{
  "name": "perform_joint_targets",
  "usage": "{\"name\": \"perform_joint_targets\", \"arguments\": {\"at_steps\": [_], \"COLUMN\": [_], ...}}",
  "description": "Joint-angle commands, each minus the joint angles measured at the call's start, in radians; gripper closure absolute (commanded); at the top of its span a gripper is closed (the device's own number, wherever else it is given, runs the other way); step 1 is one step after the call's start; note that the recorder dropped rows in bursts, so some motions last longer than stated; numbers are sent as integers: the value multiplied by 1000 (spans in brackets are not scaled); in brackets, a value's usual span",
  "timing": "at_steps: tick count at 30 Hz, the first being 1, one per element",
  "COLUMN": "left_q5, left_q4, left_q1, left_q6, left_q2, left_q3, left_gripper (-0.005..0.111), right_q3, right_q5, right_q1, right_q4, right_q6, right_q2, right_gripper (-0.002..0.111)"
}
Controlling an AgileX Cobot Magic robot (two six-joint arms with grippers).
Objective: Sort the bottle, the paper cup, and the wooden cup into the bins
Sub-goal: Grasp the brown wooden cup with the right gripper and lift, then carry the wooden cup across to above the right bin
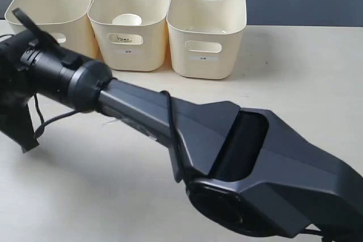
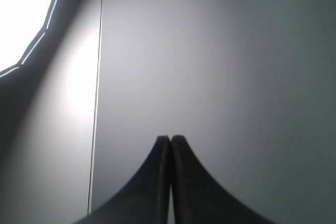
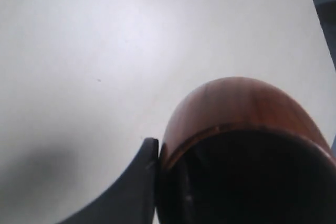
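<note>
You've got the wooden cup (image 3: 247, 145) in the right gripper (image 3: 167, 182): one finger (image 3: 137, 182) sits outside the wall, the other appears to be inside the dark mouth, so the jaws are pinching the rim w/ the cup lifted over the pale table (image 3: 105, 51); expect it stiff, light, not fragile, but the turned reddish-brown wall is smooth and rounded, so a rim pinch can pivot or slide; keep the grip firm and the wrist steady. The exterior view is mostly blocked by a dark arm (image 1: 227, 145), so I can't place cup or gripper there. The left gripper (image 2: 170, 145) has its black tips pressed together, empty, aimed at a plain grey wall (image 2: 220, 51). The bins (image 1: 207, 26) stand in a row at the table's far edge: cream, glossy plastic, rounded corners, oval handle cutouts; the paper cup (image 1: 127, 21), thin and white, sits in the middle bin; bottle not visible.
</note>
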Motion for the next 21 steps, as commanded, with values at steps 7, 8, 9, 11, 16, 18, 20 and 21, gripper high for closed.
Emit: {"name": "perform_joint_targets", "arguments": {"at_steps": [7,8,9,11,16,18,20,21], "left_q5": [3,3,3,3,3,3,3,3], "left_q4": [-3,-3,-3,-3,-3,-3,-3,-3], "left_q1": [-6,-6,-6,-6,-6,-6,-6,-6], "left_q6": [-2,-2,-2,-2,-2,-2,-2,-2], "left_q2": [-5,-5,-5,-5,-5,-5,-5,-5], "left_q3": [0,0,0,0,0,0,0,0], "left_gripper": [107,107,107,107,107,107,107,107], "right_q3": [-1,-1,-1,-1,-1,-1,-1,-1], "right_q5": [64,69,78,107,144,147,188,215], "right_q1": [-75,-80,-86,-98,-130,-139,-142,-142], "right_q4": [-176,-213,-244,-256,-343,-411,-585,-699], "right_q6": [248,273,295,315,454,551,709,797], "right_q2": [-137,-153,-171,-198,-277,-298,-319,-319], "right_gripper": [109,109,109,109,109,109,109,109]}}
